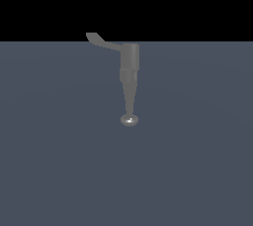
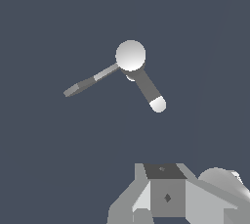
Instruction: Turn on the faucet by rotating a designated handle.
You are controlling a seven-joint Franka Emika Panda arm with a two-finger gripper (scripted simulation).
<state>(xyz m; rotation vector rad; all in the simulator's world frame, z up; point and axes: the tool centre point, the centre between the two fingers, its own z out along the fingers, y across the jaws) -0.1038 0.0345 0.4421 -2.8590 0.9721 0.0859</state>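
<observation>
Wrist view: the gripper (image 2: 161, 203) is cut off by the picture's edge; only its base shows, the fingers lie out of frame, so its opening cannot be told. Exterior view: the arm is out of sight. The faucet (image 1: 129, 67) base, where it meets the desk (image 1: 59, 161), is indistinct.

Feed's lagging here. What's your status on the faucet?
Gripper partly in frame, state unclear. Handle untouched, sticking sideways off faucet. Nothing in the way.

Matte grey faucet (image 1: 129, 69), shiny silver knob at bottom of tapering stem; grey handle (image 1: 101, 41); slate blue-grey surface (image 1: 54, 146); black background above; white-grey claw (image 2: 168, 193).
</observation>
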